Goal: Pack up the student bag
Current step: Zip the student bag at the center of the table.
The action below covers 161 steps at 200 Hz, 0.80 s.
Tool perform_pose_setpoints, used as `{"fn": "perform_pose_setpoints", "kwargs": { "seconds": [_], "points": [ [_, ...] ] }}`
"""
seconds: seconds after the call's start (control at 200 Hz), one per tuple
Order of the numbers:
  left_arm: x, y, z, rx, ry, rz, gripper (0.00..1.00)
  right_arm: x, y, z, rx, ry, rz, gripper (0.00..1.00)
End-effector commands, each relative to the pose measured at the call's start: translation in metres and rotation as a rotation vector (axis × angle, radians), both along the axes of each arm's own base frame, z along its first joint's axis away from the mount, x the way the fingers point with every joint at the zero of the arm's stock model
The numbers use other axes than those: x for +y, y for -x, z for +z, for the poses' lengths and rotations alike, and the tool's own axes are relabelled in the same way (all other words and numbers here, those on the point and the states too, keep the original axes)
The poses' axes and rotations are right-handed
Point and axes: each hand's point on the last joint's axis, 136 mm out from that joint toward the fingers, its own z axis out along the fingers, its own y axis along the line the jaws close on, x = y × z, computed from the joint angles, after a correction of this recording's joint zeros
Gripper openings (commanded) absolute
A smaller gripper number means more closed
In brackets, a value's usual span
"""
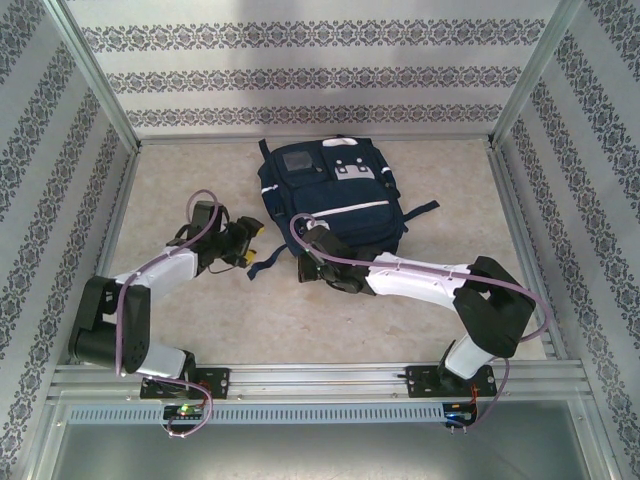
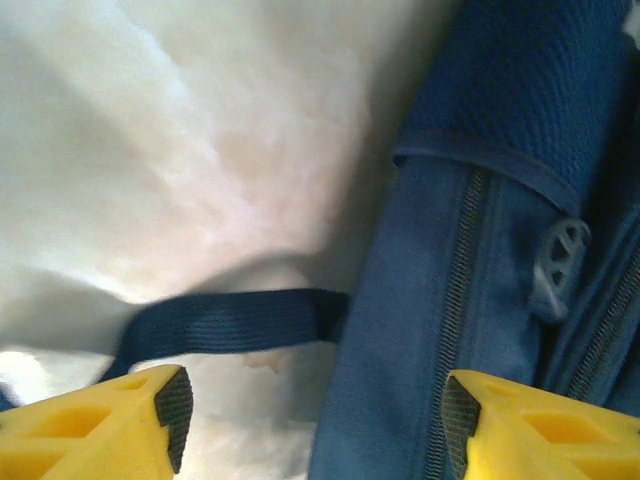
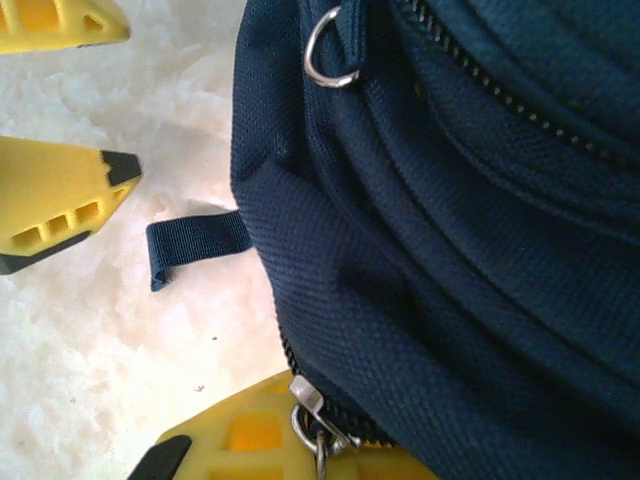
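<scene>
The student bag [image 1: 332, 192], navy with thin white stripes and grey patches, lies flat at the back middle of the table. My left gripper [image 1: 246, 240] hovers at the bag's near left corner. In the left wrist view it [image 2: 315, 425] stands open, its yellow fingers [image 2: 120, 420] astride the bag's zippered edge [image 2: 420, 330] and a dark strap [image 2: 230, 322]. My right gripper [image 1: 314, 252] sits at the bag's near edge. In the right wrist view it [image 3: 320, 465] is shut on the silver zipper pull [image 3: 316, 418]. A metal D-ring [image 3: 328, 50] shows higher up the bag [image 3: 450, 220].
The pale marbled tabletop [image 1: 200, 320] is walled by patterned panels on three sides, with a metal rail [image 1: 320, 380] along the near edge. A loose strap end [image 3: 195, 245] lies on the table. The left gripper's yellow fingers [image 3: 60, 195] show at the left of the right wrist view.
</scene>
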Motion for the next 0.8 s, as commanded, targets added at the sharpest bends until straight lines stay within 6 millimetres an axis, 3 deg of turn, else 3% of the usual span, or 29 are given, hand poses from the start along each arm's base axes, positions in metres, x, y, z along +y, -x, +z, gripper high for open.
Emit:
{"fn": "perform_pose_setpoints", "kwargs": {
  "seconds": [0.0,0.23,0.714,0.799],
  "points": [
    [-0.034,-0.021,0.035,-0.153,0.1,-0.054,0.67,0.011,-0.005,0.007,-0.027,-0.085,-0.023,0.0],
    [-0.052,-0.02,0.041,-0.2,0.076,-0.097,0.59,0.011,-0.003,0.003,-0.014,-0.097,-0.027,0.0],
    [-0.077,-0.024,0.017,-0.17,0.068,-0.135,0.4,0.017,-0.001,0.004,-0.004,-0.135,-0.018,0.0],
    [-0.077,-0.027,0.015,-0.172,0.062,-0.134,0.31,0.017,0.0,0.0,0.001,-0.131,-0.016,0.0]
  ]
}}
